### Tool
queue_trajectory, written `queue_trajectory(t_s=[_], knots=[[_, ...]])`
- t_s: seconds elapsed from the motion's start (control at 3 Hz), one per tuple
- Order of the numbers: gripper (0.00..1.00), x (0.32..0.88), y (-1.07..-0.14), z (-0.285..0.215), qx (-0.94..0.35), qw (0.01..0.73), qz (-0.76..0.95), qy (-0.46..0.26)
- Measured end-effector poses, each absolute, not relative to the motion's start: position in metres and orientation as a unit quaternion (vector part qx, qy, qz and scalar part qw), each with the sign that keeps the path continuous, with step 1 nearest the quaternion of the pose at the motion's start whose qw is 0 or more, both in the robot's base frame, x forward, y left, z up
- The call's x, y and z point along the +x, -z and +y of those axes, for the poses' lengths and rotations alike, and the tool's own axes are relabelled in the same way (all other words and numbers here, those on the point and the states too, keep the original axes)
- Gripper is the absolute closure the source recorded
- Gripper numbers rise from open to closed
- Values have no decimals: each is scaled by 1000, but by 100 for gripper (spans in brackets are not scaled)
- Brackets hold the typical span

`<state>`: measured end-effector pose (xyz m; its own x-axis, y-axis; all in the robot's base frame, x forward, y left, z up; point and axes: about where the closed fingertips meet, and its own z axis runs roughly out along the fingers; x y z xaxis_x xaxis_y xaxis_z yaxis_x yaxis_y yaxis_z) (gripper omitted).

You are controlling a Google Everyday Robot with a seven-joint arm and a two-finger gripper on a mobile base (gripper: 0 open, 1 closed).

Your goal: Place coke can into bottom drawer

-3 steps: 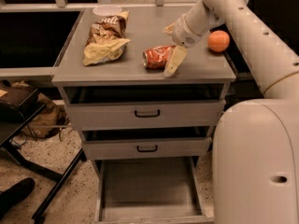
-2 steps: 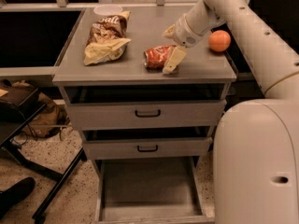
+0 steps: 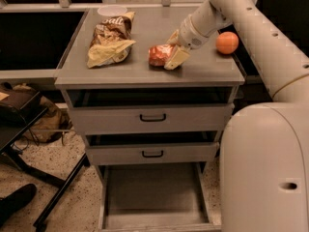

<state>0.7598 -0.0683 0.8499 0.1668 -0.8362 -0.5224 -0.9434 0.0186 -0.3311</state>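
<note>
The coke can (image 3: pixel 157 55), red and dented, lies on its side on the grey cabinet top (image 3: pixel 145 69), right of centre. My gripper (image 3: pixel 171 52) is down at the can's right end, touching or nearly touching it, with the arm reaching in from the upper right. The bottom drawer (image 3: pixel 152 197) is pulled open below, and its plain grey floor is bare.
A brown-and-yellow chip bag (image 3: pixel 112 42) lies on the left of the cabinet top, with a white round lid (image 3: pixel 112 9) behind it. An orange (image 3: pixel 227 42) sits at the right edge. The two upper drawers (image 3: pixel 152 117) are closed. The robot's white base (image 3: pixel 265 168) stands at the right. Black chair legs (image 3: pixel 58 197) are at the lower left.
My gripper has shifted slightly up and left, closer onto the can's right end. The can has turned a little; the orange and chip bag have stayed where they were.
</note>
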Motion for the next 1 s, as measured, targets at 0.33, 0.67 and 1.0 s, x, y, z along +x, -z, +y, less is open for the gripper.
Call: queue_trajectory(t_s=[0.33, 0.67, 1.0], knots=[[88, 753, -853, -67, -691, 317, 646, -71], [100, 729, -872, -69, -681, 321, 657, -40], [100, 681, -875, -75, -688, 297, 661, -38]])
